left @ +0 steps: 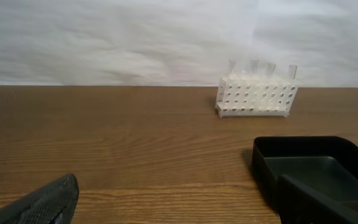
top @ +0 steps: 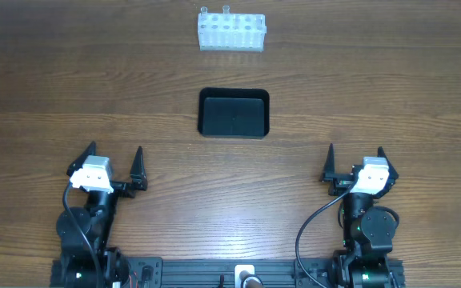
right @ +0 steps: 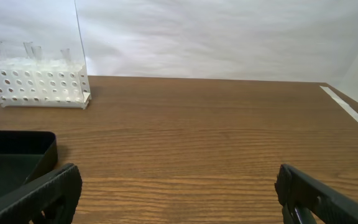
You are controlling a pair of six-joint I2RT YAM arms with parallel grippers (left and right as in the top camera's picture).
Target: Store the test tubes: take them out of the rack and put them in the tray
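A white perforated rack (top: 231,33) stands at the far middle of the wooden table, with several clear test tubes (top: 226,11) upright in it. It also shows as the rack (left: 256,96) and the rack (right: 38,84) in the wrist views. A black empty tray (top: 234,113) lies in the table's middle, in front of the rack; tray (left: 316,171), tray (right: 11,165). My left gripper (top: 115,160) rests near the front left, open, holding nothing. My right gripper (top: 353,159) rests near the front right, open, also with nothing between its fingers.
Bare wood surrounds the tray and rack on all sides. A white wall backs the table's far edge. A pale tape strip (right: 350,112) runs along the table's right side.
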